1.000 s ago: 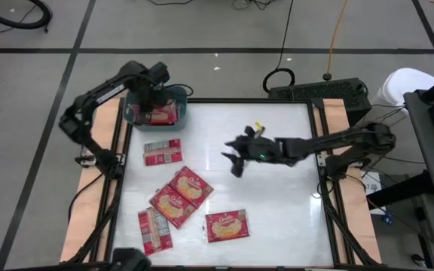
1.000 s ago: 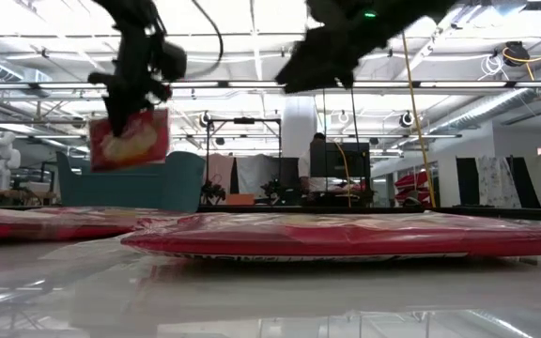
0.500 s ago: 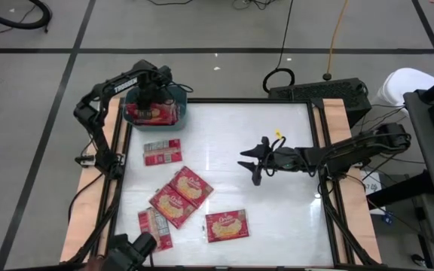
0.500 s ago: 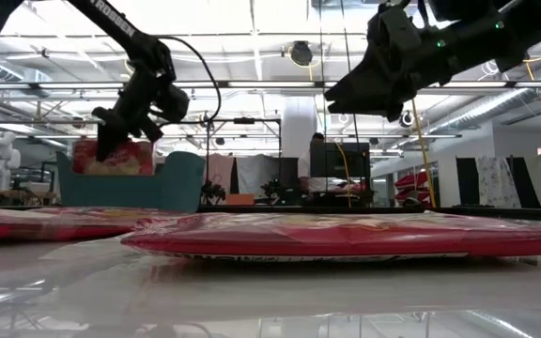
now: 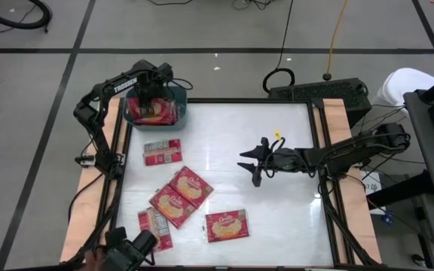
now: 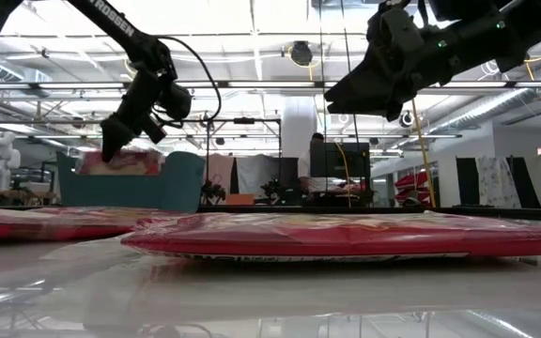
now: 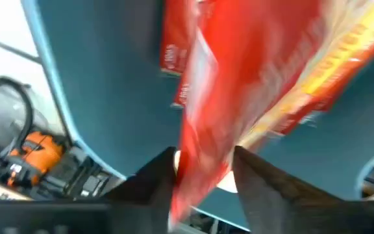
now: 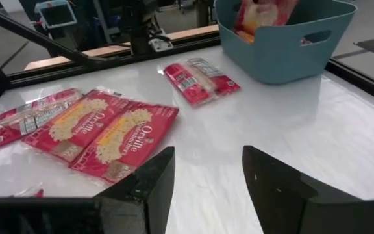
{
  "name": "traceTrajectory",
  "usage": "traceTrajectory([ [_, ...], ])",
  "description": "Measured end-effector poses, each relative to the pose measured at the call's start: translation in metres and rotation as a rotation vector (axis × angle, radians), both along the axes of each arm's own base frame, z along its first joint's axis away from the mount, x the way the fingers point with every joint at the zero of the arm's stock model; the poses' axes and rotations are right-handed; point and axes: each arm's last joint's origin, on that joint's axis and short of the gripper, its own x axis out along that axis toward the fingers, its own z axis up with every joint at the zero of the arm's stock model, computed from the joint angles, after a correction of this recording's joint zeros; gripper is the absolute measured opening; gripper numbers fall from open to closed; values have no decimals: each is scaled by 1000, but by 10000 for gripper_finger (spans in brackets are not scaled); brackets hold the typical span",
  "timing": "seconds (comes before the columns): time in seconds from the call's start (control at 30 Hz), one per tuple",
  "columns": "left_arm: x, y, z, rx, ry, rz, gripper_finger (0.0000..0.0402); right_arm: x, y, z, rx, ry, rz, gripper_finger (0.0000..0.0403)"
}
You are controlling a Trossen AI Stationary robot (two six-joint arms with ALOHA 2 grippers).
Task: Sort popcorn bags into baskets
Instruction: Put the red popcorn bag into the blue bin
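My left gripper (image 5: 151, 96) hangs over the teal basket (image 5: 178, 99) at the table's far left corner, opening on a red popcorn bag (image 5: 154, 113) that is lowered into it. In the low view only that bag's top (image 6: 120, 161) shows above the basket's wall (image 6: 158, 184). Another bag (image 7: 174, 39) lies inside the basket. Several bags lie flat on the table: one (image 5: 162, 151) near the basket, two overlapping (image 5: 181, 193), one (image 5: 154, 228) at the near left, one (image 5: 226, 224) near the middle. My right gripper (image 5: 251, 162) hovers open above the table's middle, holding nothing. My left gripper is letting go of the red popcorn bag between its two fingers (image 7: 153, 185) at one end (image 7: 200, 159), coming from above. The bag hangs tilted below the fingers, inside the basket. Whether its lower end rests on the basket's floor is hidden.
Bare white tabletop (image 5: 277, 211) spreads over the right half and near right corner. The table's wooden side rails (image 5: 349, 203) run along both sides. In the right wrist view the bags (image 8: 109, 133) lie between my right gripper and the basket (image 8: 284, 45).
My left gripper has moved down with the bag: it hung clear above the basket, and is now lowered inside it. My right gripper drew back toward the table's right edge in the first half second, then kept still, open throughout.
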Motion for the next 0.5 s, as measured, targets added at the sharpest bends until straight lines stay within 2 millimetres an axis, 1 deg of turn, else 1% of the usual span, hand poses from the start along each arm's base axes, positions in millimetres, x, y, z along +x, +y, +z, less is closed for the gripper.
traceTrajectory([
  [0.13, 1, 3, 0, 49, -6, 11, 225, 0, 0, 0, 0, 0, 0, 175],
  [0.2, 4, 5, 1, 134, 36, 15, 249, 0, 0, 0, 0, 0, 1, 175],
  [0.27, 7, 5, 4, 238, 110, 20, 263, 0, 0, 0, 1, 0, 1, 175],
  [0.33, 14, 0, 12, 319, 143, 36, 269, 0, 0, 0, 9, -2, -2, 175],
  [0.4, 23, -9, 28, 391, 97, 63, 265, 0, 1, 0, 18, -4, -1, 175],
  [0.43, 27, -17, 37, 420, 50, 78, 259, 0, 2, 0, 21, -5, -1, 175],
  [0.5, 33, -36, 56, 447, -97, 107, 243, -1, 6, 0, 24, -7, 9, 175],
])
